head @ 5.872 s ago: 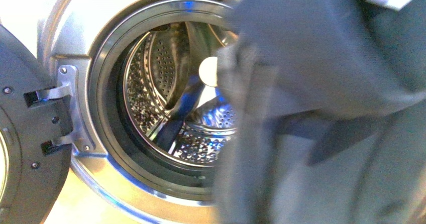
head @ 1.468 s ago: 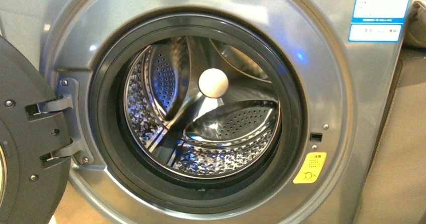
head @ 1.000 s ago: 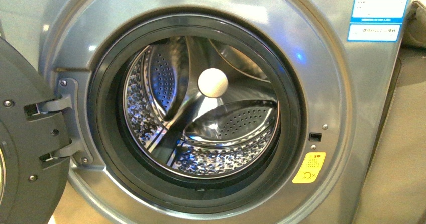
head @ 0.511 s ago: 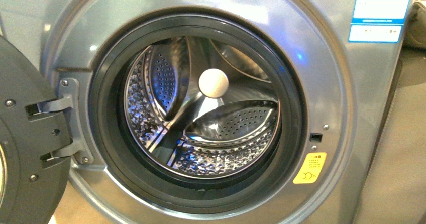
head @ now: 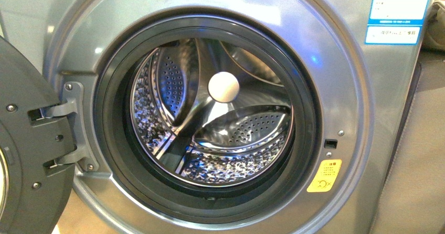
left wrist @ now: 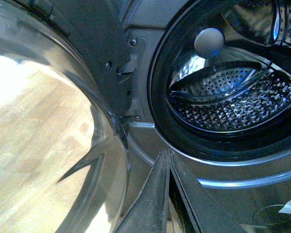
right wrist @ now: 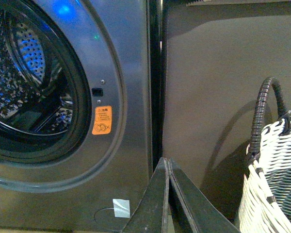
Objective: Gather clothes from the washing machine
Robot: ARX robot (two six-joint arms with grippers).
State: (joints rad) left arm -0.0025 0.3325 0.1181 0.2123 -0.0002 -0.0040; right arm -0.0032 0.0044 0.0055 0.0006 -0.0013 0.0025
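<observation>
Both grippers are pressed closed and hold nothing: the left gripper [left wrist: 167, 160] is low before the open door [head: 26, 155], the right gripper [right wrist: 169, 167] between the washing machine [head: 341, 87] and a woven basket [right wrist: 276, 189]. Farther in, the steel drum [head: 210, 124] shows no clothes.

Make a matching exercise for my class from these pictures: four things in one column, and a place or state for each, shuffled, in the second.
Things:
1. drum
2. door
3. yellow sticker
4. woven basket

Places or states:
A. swung open on its hinge
B. standing beside the washing machine
C. no clothes visible inside
D. stuck on the front panel, below the latch hole

Pairs: 1-C, 2-A, 3-D, 4-B
</observation>
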